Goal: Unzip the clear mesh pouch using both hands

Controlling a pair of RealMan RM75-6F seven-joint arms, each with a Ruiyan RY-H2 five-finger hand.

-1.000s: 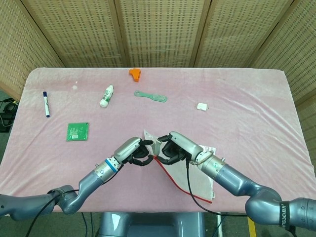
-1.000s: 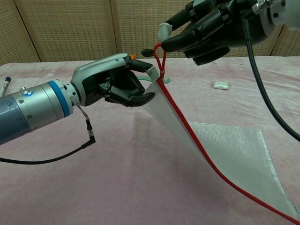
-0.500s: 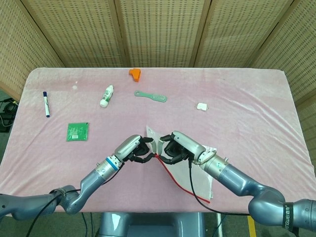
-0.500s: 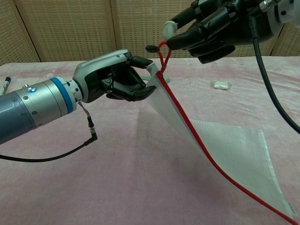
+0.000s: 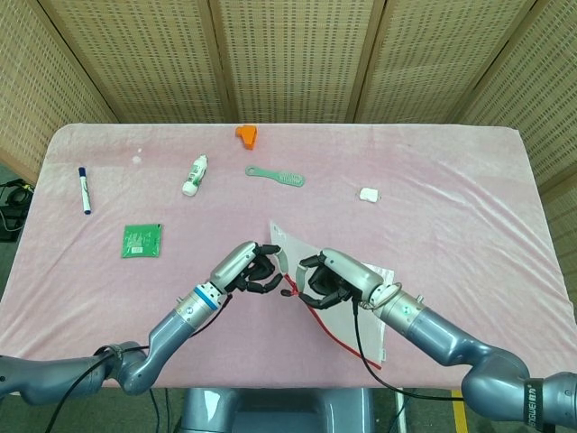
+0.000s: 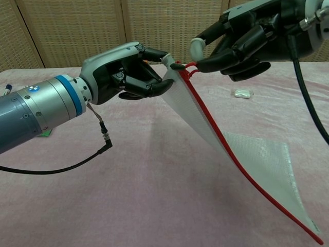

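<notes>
The clear mesh pouch [image 6: 257,170] with a red zipper edge [image 6: 241,172] hangs lifted off the pink table, its far corner trailing down to the cloth. My left hand [image 6: 131,72] pinches the pouch's upper corner [image 6: 168,64]. My right hand [image 6: 247,43] pinches the red zipper pull cord [image 6: 189,69] just beside that corner. In the head view the left hand [image 5: 245,269] and right hand [image 5: 326,280] are close together above the near middle of the table, with the pouch [image 5: 361,311] slanting down to the right.
On the pink cloth [image 5: 451,198] lie a blue marker [image 5: 83,189], a green packet, a white bottle [image 5: 195,175], an orange piece [image 5: 246,134], a green flat tool [image 5: 276,176] and a small white object [image 5: 368,193].
The left hand has risen slightly with the pouch. The right hand has lowered and moved right, drawing the red pull sideways from the corner.
</notes>
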